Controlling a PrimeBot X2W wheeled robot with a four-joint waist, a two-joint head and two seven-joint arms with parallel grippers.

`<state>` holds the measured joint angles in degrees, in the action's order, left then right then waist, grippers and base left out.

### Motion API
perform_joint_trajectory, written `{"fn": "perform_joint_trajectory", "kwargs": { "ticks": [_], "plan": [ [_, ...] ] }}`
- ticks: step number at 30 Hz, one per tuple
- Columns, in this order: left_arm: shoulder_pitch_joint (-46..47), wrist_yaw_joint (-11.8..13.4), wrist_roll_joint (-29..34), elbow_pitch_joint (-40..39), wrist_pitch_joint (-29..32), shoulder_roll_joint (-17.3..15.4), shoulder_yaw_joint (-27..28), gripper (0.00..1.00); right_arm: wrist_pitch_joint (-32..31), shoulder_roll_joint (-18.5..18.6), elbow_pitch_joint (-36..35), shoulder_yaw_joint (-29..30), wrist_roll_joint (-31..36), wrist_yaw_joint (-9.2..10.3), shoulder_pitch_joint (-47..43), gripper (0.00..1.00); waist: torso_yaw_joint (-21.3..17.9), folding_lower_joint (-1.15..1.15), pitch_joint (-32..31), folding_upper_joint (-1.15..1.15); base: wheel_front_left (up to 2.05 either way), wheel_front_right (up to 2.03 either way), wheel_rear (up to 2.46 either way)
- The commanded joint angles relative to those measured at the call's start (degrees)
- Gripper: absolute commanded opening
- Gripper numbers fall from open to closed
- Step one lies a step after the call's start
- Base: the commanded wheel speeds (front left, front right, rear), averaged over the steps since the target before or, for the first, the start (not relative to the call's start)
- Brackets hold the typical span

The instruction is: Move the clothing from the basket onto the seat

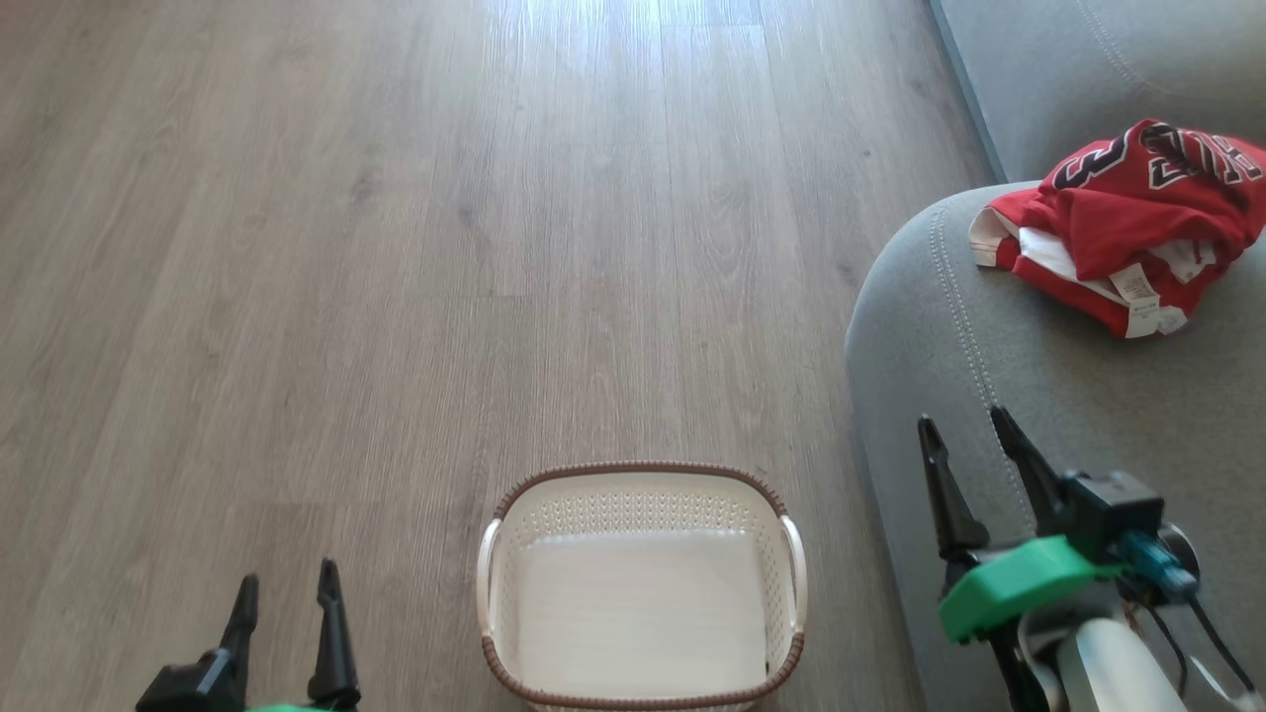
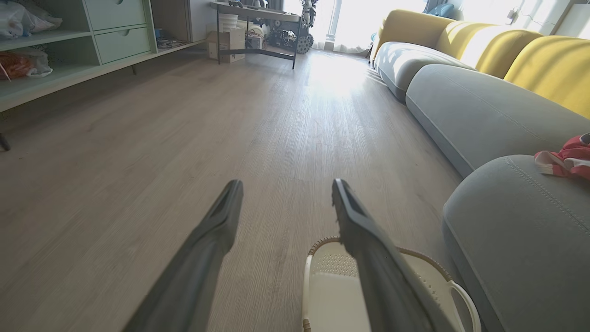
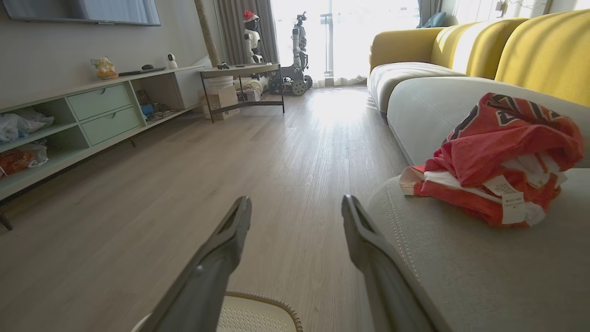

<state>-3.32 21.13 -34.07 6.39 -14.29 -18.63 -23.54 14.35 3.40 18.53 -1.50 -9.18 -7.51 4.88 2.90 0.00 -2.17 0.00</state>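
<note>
The red clothing with white trim lies crumpled on the grey seat at the right; the same clothing fills the right of the right wrist view, and a corner of it peeks in on the left wrist view. The cream basket with its brown rim stands on the floor at bottom centre, with nothing inside. My right gripper hovers open over the seat's front edge, below the clothing. My left gripper is open at the lower left, beside the basket.
Wood floor stretches ahead and to the left. A pale green shelf unit lines the left wall. A dark-legged table and wheeled machines stand at the far end. Yellow back cushions top the sofa.
</note>
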Motion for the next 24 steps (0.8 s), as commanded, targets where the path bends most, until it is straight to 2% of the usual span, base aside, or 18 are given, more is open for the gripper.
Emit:
{"fn": "perform_joint_trajectory", "kwargs": {
  "ticks": [1,8,24],
  "plan": [
    [1.6,-0.1,0.6,-1.9,-0.7,-0.7,2.8,1.0,0.0,-0.5,-2.3,-0.8,-0.4,0.02,1.0,1.0,0.0,0.0,-0.1,0.0,0.0,0.0,0.0],
    [0.1,-0.9,1.3,-2.0,-0.7,0.0,4.6,1.0,-0.5,-0.5,-4.6,-0.2,-1.8,0.02,-2.2,1.0,-0.1,0.0,-0.4,0.0,0.0,0.0,0.0],
    [0.2,-3.1,2.8,0.2,-0.7,1.0,5.5,1.0,-0.2,-0.5,-4.3,-0.5,-3.2,0.02,-3.7,1.0,-0.6,0.0,-1.0,0.0,0.0,0.0,0.0]
  ]
}}
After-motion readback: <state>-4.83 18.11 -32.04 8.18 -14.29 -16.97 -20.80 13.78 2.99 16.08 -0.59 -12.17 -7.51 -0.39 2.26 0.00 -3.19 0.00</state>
